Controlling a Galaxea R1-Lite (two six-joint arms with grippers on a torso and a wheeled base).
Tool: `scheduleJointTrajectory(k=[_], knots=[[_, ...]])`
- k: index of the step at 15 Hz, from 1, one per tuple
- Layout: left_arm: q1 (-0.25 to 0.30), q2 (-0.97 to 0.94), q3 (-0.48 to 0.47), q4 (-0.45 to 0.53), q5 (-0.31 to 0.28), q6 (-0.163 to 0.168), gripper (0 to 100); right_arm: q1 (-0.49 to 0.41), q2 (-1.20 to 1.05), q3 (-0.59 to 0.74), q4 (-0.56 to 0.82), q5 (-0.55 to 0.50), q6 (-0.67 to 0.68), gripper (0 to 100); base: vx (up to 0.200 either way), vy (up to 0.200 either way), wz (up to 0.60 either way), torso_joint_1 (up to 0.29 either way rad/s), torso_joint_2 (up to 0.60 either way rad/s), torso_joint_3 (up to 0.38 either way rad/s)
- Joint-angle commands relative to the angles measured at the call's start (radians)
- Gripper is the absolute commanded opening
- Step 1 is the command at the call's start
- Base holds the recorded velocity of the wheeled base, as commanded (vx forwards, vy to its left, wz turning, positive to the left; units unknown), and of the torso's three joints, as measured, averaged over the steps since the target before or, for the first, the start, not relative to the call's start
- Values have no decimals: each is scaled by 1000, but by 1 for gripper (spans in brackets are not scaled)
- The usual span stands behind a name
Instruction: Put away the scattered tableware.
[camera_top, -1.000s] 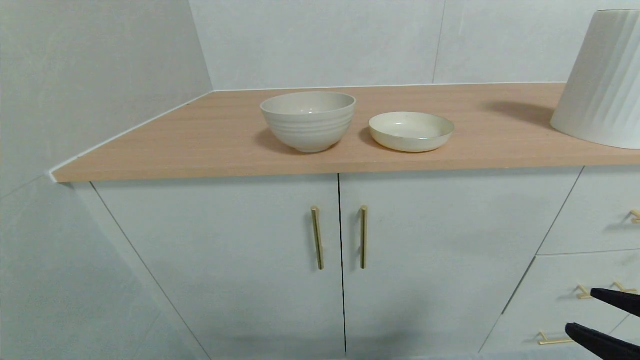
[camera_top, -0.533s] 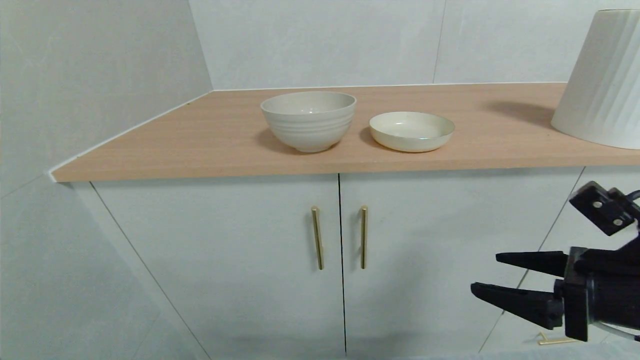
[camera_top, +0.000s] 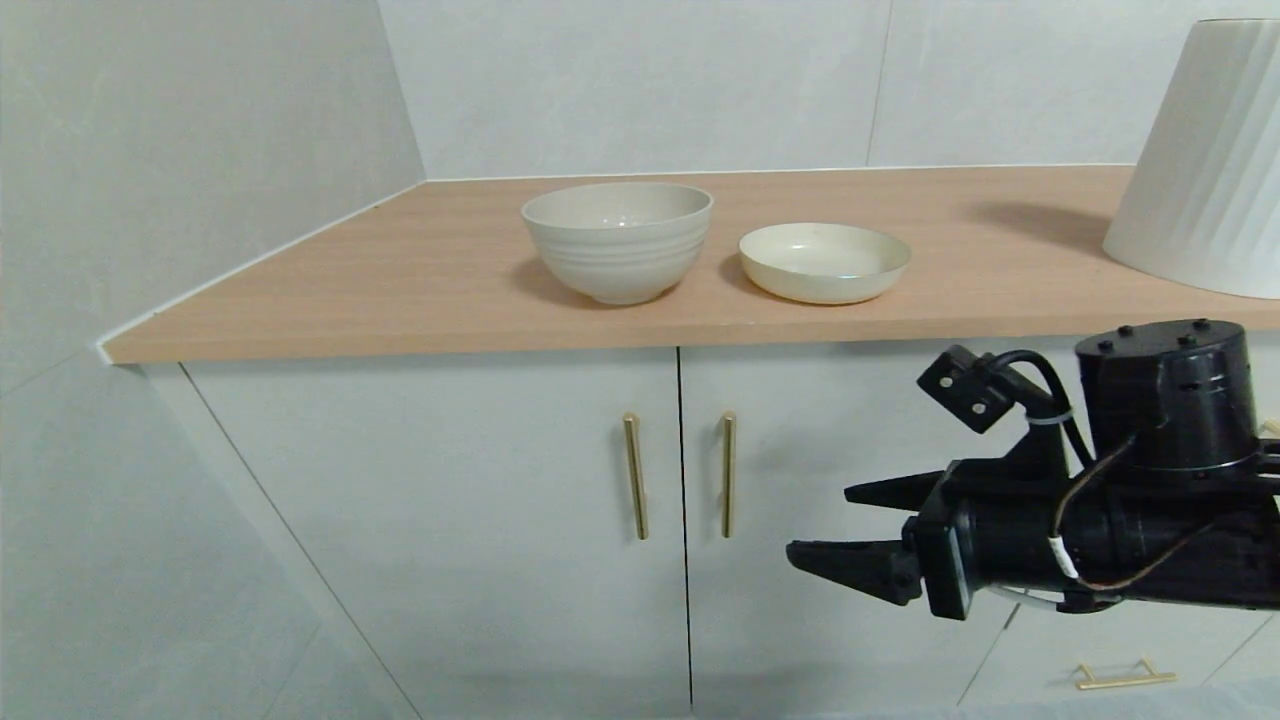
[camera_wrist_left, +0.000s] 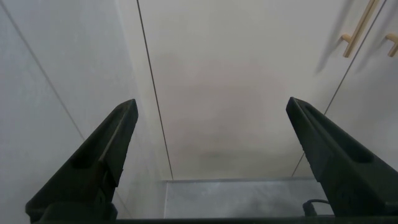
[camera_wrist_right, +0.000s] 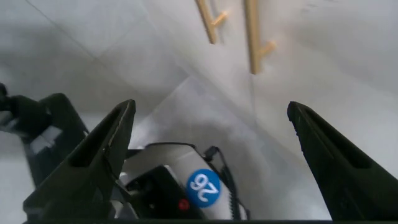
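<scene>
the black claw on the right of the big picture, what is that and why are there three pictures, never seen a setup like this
That is the right claw of a two-armed robot on wheels. It is open, holds nothing, and hangs in front of the white cupboard doors.

The big picture comes from a camera on the robot's head. It looks at a wooden counter, where a deep bowl stands beside a shallow dish, the two not touching. These are the things to put away.

The two small pictures come from cameras on the wrists, each looking out between its own claw's two dark fingers. The left claw is also open and empty, facing white cupboard fronts. The right wrist picture shows the gold door handles.
</scene>
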Motion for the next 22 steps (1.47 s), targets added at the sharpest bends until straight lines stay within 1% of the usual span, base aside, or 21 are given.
scheduleJointTrajectory(k=[1,2,4,6,9,10,11,12,13,15,17,19,22], knots=[[0,0,0,0,0,0,100,39,90,-51,-3,0,55,100,0,0,0,0,0,0],[0,0,0,0,0,0,100,47,104,-60,-8,0,85,100,0,0,0,0,0,0],[0,0,0,0,0,0,100,47,120,-66,-19,-1,102,100,0,0,0,0,0,0],[0,0,0,0,0,0,100,58,173,-77,-83,-1,113,100,0,0,0,0,0,0],[0,0,0,0,0,0,100,91,223,-111,-134,-53,156,100,0,0,0,0,0,0],[0,0,0,0,0,0,100,93,263,-118,-170,-89,158,100,0,0,0,0,0,0],[0,0,0,0,0,0,100,93,280,-117,-201,-96,159,100,0,0,0,0,0,0],[0,0,0,0,0,0,100,93,315,-106,-276,-101,159,100,0,0,0,0,0,0],[0,0,0,0,0,0,100,93,338,-97,-322,-113,164,100,0,0,0,0,0,0],[0,0,0,0,0,0,100,93,378,-89,-382,-158,193,100,0,0,0,0,0,0],[0,0,0,0,0,0,100,93,406,-89,-456,-165,204,100,0,0,0,0,0,0],[0,0,0,0,0,0,100,93,421,-89,-488,-165,217,100,0,0,0,0,0,0],[0,0,0,0,0,0,100,96,421,-94,-496,-164,251,100,0,0,0,0,0,0]])
